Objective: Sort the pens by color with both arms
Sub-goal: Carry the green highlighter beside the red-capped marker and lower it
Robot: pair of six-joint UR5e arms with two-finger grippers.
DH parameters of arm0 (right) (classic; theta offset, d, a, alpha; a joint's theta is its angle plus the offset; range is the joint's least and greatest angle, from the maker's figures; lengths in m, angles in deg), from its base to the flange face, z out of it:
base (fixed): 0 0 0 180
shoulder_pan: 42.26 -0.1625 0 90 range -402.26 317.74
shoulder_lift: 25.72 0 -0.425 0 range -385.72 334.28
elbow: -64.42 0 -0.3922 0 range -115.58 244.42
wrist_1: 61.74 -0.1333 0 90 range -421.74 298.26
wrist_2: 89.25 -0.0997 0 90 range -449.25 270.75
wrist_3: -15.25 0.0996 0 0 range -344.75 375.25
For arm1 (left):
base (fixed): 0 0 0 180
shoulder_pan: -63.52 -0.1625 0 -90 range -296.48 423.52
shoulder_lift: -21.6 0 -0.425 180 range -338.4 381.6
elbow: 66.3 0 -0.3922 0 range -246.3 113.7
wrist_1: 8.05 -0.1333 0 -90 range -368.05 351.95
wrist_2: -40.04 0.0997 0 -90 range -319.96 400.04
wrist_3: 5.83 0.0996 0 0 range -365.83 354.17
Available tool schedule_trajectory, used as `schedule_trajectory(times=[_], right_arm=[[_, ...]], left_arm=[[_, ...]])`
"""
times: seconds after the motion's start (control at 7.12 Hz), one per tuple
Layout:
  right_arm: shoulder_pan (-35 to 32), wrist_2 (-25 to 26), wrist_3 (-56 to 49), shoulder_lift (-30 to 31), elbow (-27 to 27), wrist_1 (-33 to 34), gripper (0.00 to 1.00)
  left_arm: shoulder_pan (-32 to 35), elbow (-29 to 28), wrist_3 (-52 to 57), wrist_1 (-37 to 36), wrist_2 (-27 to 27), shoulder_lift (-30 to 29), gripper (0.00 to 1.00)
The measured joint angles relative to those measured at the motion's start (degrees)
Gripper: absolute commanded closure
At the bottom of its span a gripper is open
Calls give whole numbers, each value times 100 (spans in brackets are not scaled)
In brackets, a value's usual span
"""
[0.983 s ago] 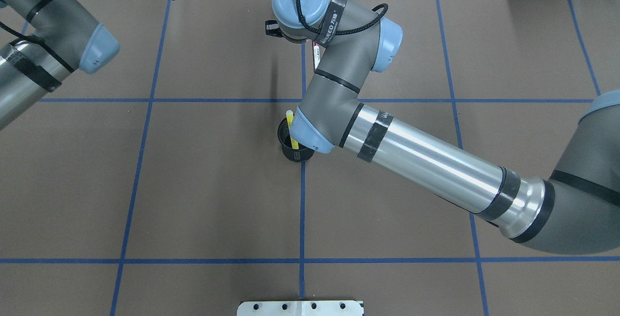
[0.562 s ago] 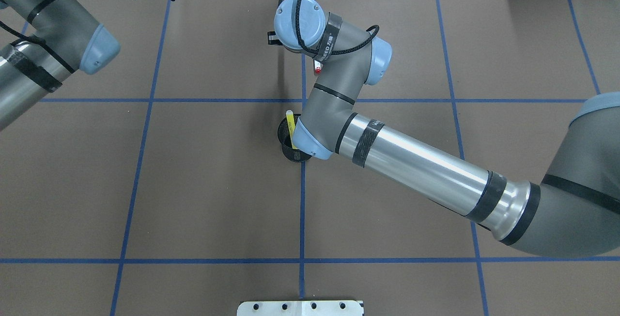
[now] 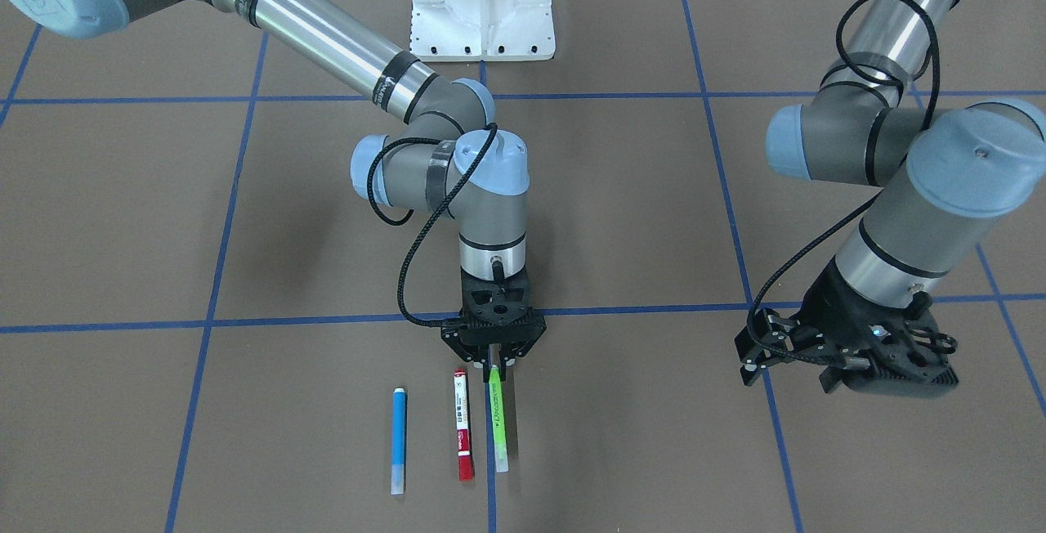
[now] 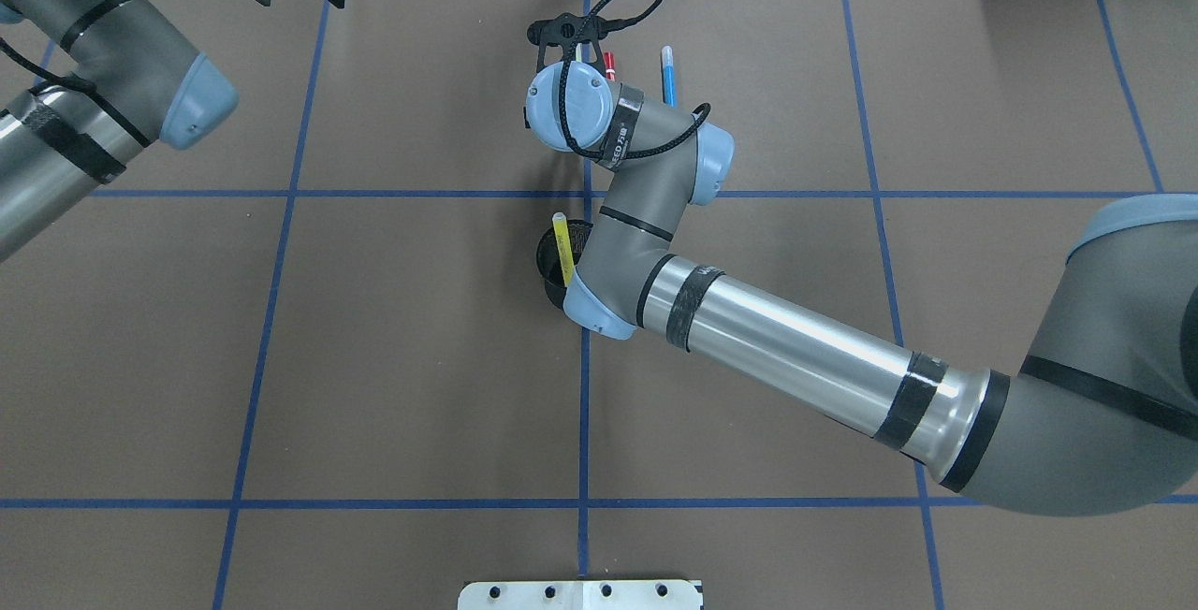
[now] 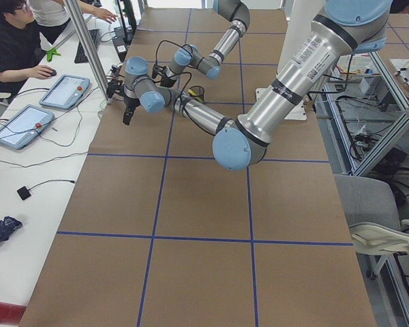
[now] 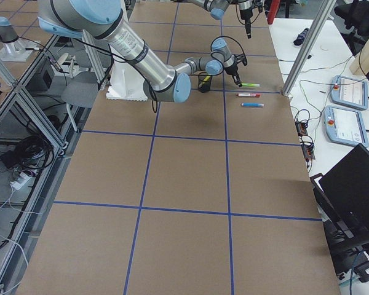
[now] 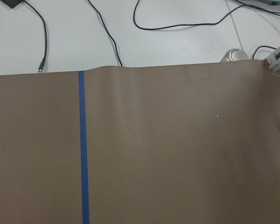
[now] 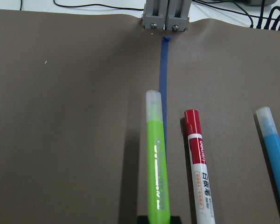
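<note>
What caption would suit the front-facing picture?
Right end effector grips the green pen, lined up beside the red pen and blue pen.

Overhead and front opposed, sides lengthwise, wrists close, blue pen shared

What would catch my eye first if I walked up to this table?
The long silver right arm reaches across the brown table, its jaws closed on one end of a green pen. Next to that pen lie a red-ended pen and a blue pen, all side by side without touching. Nearer the robot's base, a yellow pen stands in a black cup.
</note>
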Motion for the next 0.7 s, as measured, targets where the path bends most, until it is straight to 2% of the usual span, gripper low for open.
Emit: schedule_trajectory(times=[0.14, 0.28, 0.7], right_arm=[[17, 9, 0, -22, 126, -143, 70], [27, 4, 0, -33, 178, -208, 1], [16, -58, -65, -75, 175, -249, 0]], left_arm=[[-3, -13, -2, 2, 4, 0, 0], [-5, -48, 0, 37, 6, 0, 0], [-11, -187, -12, 227, 5, -10, 0]])
